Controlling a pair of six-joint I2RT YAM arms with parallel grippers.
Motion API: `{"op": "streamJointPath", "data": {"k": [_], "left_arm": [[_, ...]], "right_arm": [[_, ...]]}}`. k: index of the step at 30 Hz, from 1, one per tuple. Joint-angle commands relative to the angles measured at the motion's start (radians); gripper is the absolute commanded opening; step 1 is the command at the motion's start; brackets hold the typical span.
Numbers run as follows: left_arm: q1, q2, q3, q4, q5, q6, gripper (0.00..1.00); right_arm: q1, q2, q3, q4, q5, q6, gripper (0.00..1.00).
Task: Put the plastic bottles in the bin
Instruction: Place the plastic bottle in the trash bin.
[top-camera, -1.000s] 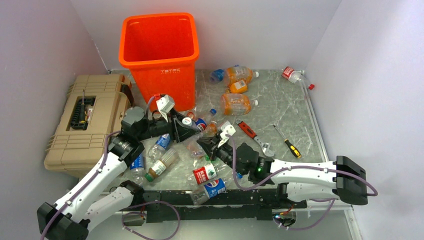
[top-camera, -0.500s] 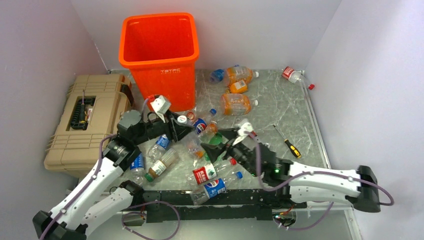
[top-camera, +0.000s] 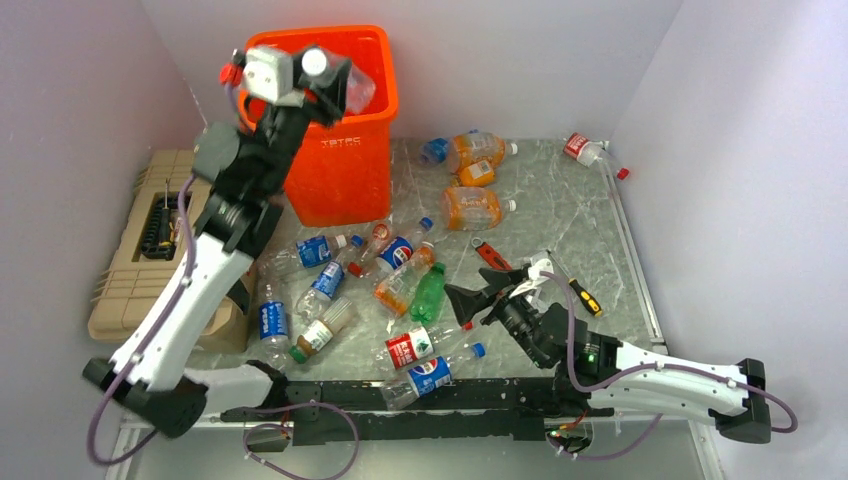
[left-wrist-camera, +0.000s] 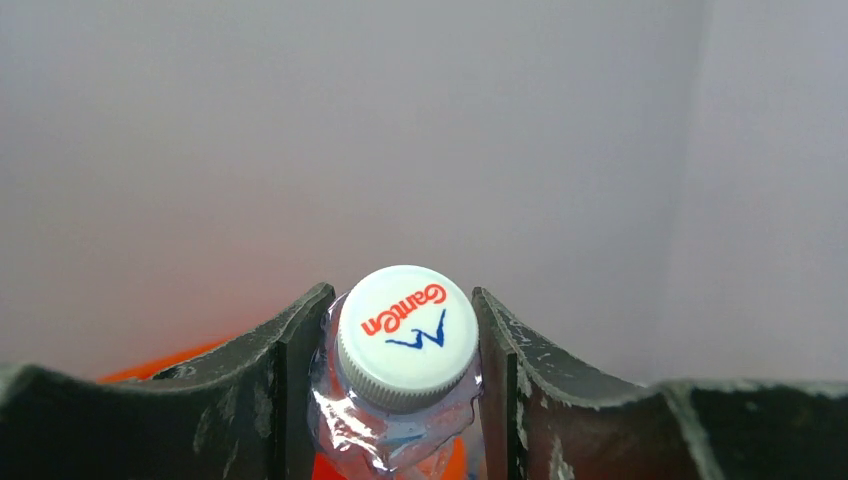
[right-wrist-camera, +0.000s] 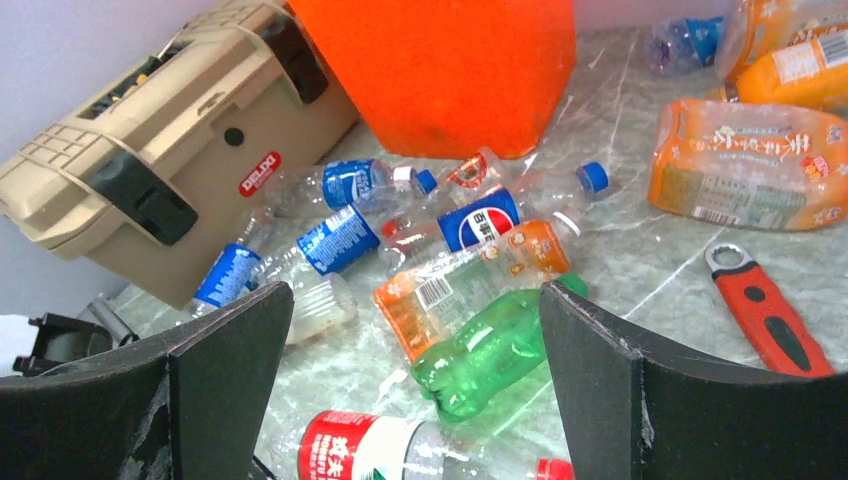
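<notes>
The left gripper (top-camera: 338, 82) is pinching a crumpled clear white-capped plastic bottle (left-wrist-camera: 404, 338) by its neck over the tall orange plastic bin (top-camera: 340, 160); releasing well inside the rim seems wisest; the right gripper (right-wrist-camera: 415, 300) is hanging spread wide.

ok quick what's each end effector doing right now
left end effector: closed on a clear white-capped bottle, over the bin
right end effector: open, holding nothing

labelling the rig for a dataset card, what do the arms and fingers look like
The left arm and right arm have white shells, black joints and thin purple cables. The fingers are broad, curved, matte black, edges scuffed.
</notes>
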Motion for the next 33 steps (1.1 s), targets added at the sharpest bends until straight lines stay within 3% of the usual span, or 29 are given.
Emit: {"op": "streamJointPath", "data": {"k": [1, 5, 12, 13, 15, 16, 20, 23, 30, 33], "left_arm": [[0.091, 0.201, 0.265, -0.02, -0.137, 0.086, 0.0], [0.223, 0.375, 0.492, -0.218, -0.112, -0.062, 0.0], [0.296, 0.564, 0.647, -0.362, -0.082, -0.174, 0.01], [0.297, 0.576, 0.653, -0.38, -0.054, -0.193, 0.2], [0.296, 0.582, 0.645, -0.374, 0.01, -0.225, 0.92], [0.292, 0.57, 0.621, -0.344, 0.023, -0.241, 0.99], [0.28, 0.462, 0.504, -0.175, 0.047, -0.265, 0.99], [0.258, 0.379, 0.485, -0.187, 0.126, -0.258, 0.99], [0.204, 0.017, 0.165, -0.325, 0.113, -0.184, 0.99], [0.203, -0.09, 0.048, -0.48, 0.068, -0.085, 0.99]], "right_arm": [[0.004, 0.002, 0.005, -0.064, 0.024, 0.054, 0.97], [0.004, -0.045, -0.009, -0.083, 0.013, 0.06, 0.97], [0.004, -0.159, -0.036, -0.165, 0.047, 0.063, 0.97], [0.004, -0.177, -0.039, -0.172, 0.051, 0.066, 0.97], [0.004, -0.211, -0.039, -0.208, 0.056, 0.072, 0.97], [0.005, -0.23, -0.038, -0.218, 0.055, 0.072, 0.97], [0.004, -0.272, -0.037, -0.256, 0.069, 0.071, 0.96], [0.004, -0.281, -0.039, -0.267, 0.092, 0.077, 0.96], [0.004, -0.226, -0.043, -0.211, 0.077, 0.077, 0.96], [0.004, -0.18, -0.04, -0.187, 0.06, 0.081, 0.96]]}}
